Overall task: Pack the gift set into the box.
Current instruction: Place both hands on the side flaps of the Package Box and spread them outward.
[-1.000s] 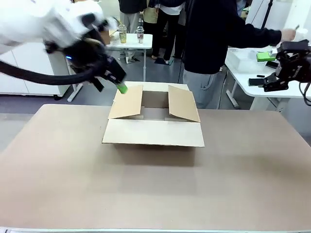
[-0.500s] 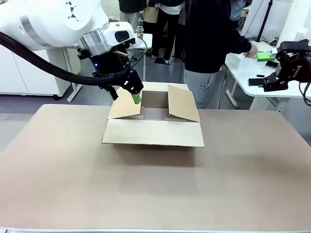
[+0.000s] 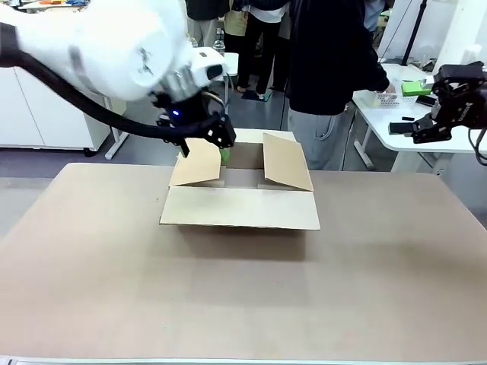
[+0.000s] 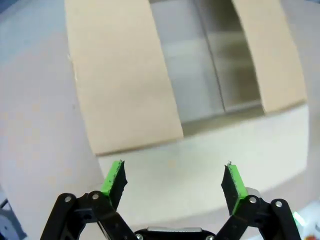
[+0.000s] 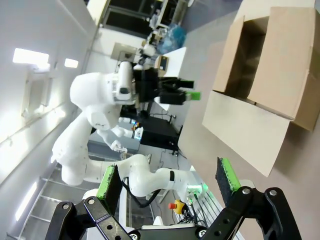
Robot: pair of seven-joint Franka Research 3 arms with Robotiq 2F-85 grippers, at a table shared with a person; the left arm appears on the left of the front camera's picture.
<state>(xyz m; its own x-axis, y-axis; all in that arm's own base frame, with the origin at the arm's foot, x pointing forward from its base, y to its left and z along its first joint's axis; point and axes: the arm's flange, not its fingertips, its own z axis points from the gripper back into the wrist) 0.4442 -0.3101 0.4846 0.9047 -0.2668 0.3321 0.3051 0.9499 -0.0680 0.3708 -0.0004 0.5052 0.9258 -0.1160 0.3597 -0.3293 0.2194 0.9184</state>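
The table (image 3: 228,312) spreads brown in front; the box (image 3: 240,207) sits at its middle, toward the far edge, flaps open and inside showing; the left gripper (image 4: 174,181) hangs just over the far end of the box's left flap, jaws wide apart, holding nothing; the right gripper (image 5: 170,182), raised beyond the table's far right corner, gapes wide and empty too; behind the box a person (image 3: 327,61) in dark clothes reaches toward a white side table (image 3: 377,103).
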